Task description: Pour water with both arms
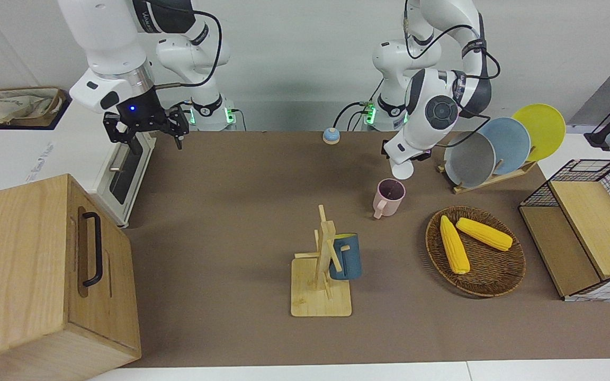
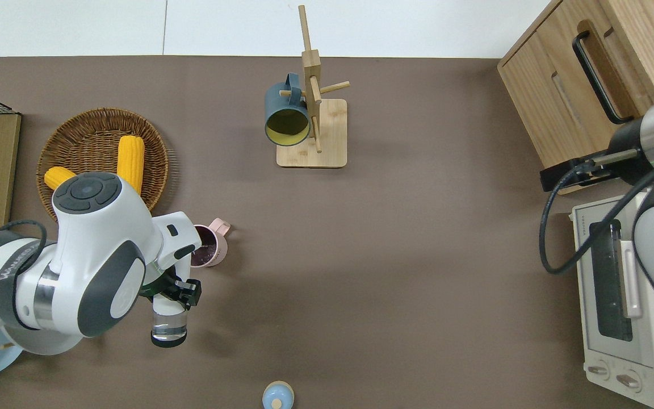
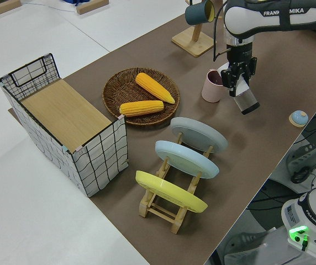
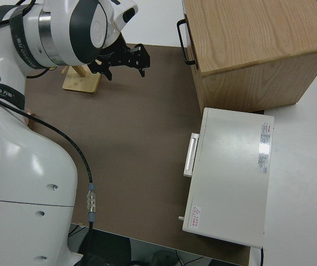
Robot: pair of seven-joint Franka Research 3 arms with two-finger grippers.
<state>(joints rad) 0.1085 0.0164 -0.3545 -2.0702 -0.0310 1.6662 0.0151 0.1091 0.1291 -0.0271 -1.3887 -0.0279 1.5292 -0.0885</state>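
My left gripper (image 2: 175, 294) is shut on a white container with a clear section and a black end, also seen in the left side view. The container is tipped over, its base toward the robots and its mouth end toward a pink mug (image 2: 214, 244). The pink mug (image 1: 388, 197) stands upright on the brown mat with a dark inside. The container (image 1: 403, 170) hangs over the mat just robot-side of the mug. No water stream shows. My right gripper (image 1: 145, 128) is open, and that arm is parked.
A blue mug (image 1: 346, 256) hangs on a wooden rack (image 1: 321, 288) mid-table. A wicker basket (image 1: 495, 280) holds two corn cobs, beside a plate rack (image 3: 169, 207) and wire crate (image 3: 64, 118). A toaster oven (image 2: 625, 295), wooden cabinet (image 1: 19, 275) and small blue knob (image 2: 277, 395) also stand here.
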